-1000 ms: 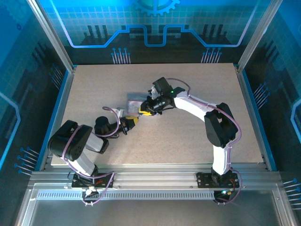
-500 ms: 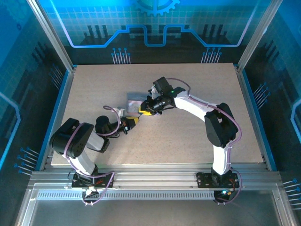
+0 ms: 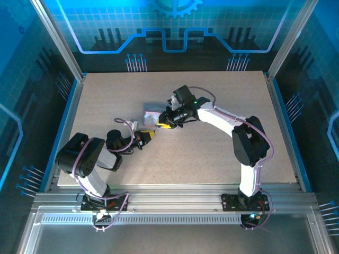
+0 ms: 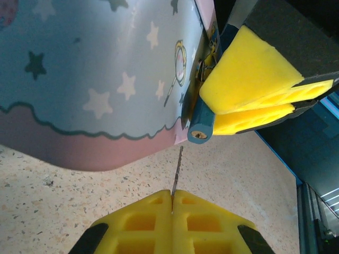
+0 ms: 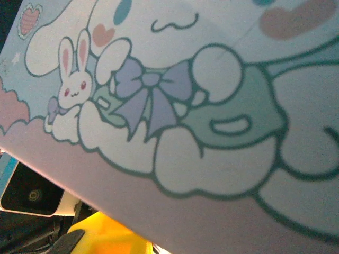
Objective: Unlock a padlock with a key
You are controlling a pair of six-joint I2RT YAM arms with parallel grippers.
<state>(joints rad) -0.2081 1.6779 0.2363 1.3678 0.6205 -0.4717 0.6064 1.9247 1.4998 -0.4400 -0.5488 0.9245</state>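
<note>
In the left wrist view my left gripper point(image 4: 171, 194) is shut on the key point(image 4: 176, 172), a thin dark sliver pointing up from between the yellow pads. Its tip stops a short gap below and left of the keyhole end of the small blue-grey padlock point(image 4: 202, 123). The padlock hangs at the corner of the star-printed tin point(image 4: 95, 63). My right gripper's yellow fingers point(image 4: 249, 79) are shut on the padlock from the right. From above, the left gripper point(image 3: 149, 136) and right gripper point(image 3: 162, 126) nearly meet beside the tin point(image 3: 151, 115).
The tin's cartoon lid point(image 5: 212, 106) lies close under the right wrist camera, with one yellow finger point(image 5: 100, 235) below it. The speckled tabletop point(image 3: 212, 159) has free room to the right and front. Blue frame rails point(image 3: 283, 121) edge the table.
The left gripper with the key has hardly moved. The right gripper and tin have hardly moved.
</note>
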